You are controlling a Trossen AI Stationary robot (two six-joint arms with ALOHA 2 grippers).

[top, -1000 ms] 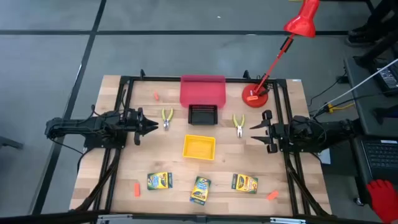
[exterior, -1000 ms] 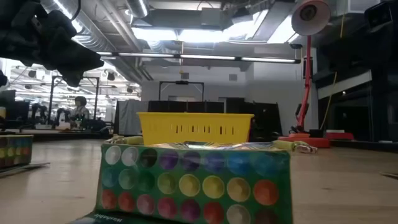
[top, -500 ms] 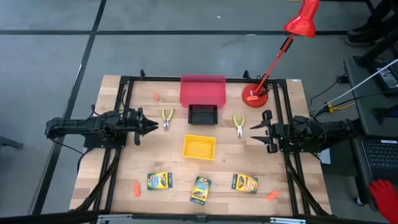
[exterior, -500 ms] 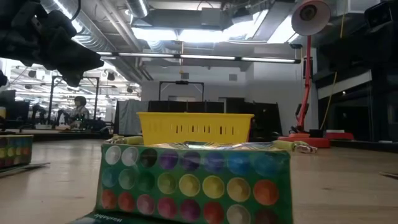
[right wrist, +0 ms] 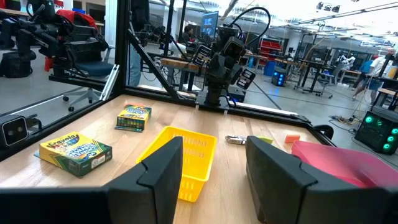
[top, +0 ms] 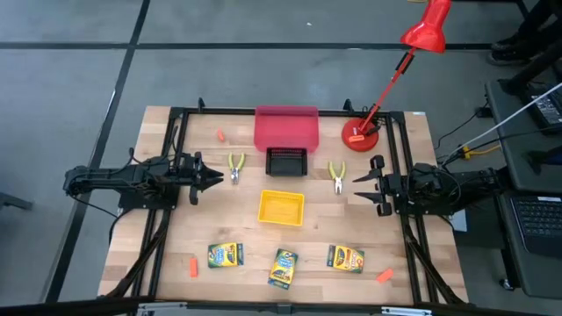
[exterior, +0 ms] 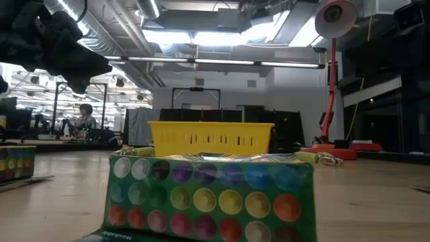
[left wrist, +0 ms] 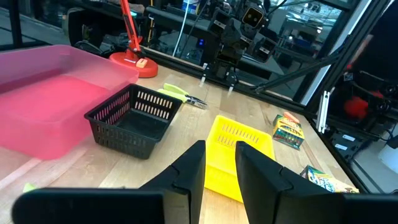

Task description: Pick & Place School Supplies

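Three yellow-and-green crayon boxes (top: 226, 254) (top: 283, 268) (top: 346, 258) lie flat near the table's near edge. Two yellow-handled pliers lie flat, one (top: 236, 167) left of the black tray and one (top: 337, 175) right of it. Orange-red pieces lie at the far left (top: 220, 135), near left (top: 192, 267), near right (top: 384, 275) and on the lamp base (top: 356, 138). My left gripper (top: 215, 178) hovers beside the left pliers, open by a narrow gap (left wrist: 219, 168), and is empty. My right gripper (top: 356, 189) hovers beside the right pliers, open (right wrist: 214, 168) and empty.
A red tray (top: 286, 127) stands at the far middle, a black basket tray (top: 286, 161) in front of it, and a yellow tray (top: 281, 208) at the centre. A red desk lamp stands on its base (top: 363, 133) at the far right. Black frame rails run along both sides.
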